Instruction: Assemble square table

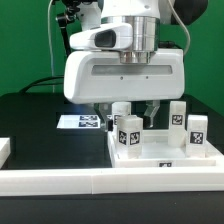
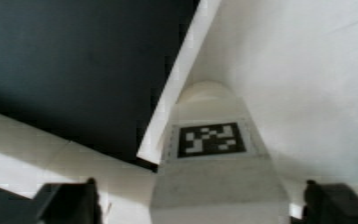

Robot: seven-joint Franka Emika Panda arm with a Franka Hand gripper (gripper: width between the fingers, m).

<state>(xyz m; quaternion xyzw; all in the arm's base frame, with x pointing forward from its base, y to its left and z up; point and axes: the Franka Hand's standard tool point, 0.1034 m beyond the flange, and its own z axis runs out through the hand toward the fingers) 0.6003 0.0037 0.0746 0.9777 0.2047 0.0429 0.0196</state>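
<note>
In the exterior view the end effector [image 1: 135, 108] hangs low over the square tabletop [image 1: 165, 150] on the black table [image 1: 30, 125], among upright legs [image 1: 129, 134], so a sideways drift could topple one. In the wrist view its spread fingers [image 2: 66, 203] flank a tagged leg [image 2: 211, 150] without visibly touching it; closing off-centre could tilt it.

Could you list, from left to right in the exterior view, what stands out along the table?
Marker board → first tagged leg → gripper above the slab → second leg → third leg, with the border wall running along the front.
</note>
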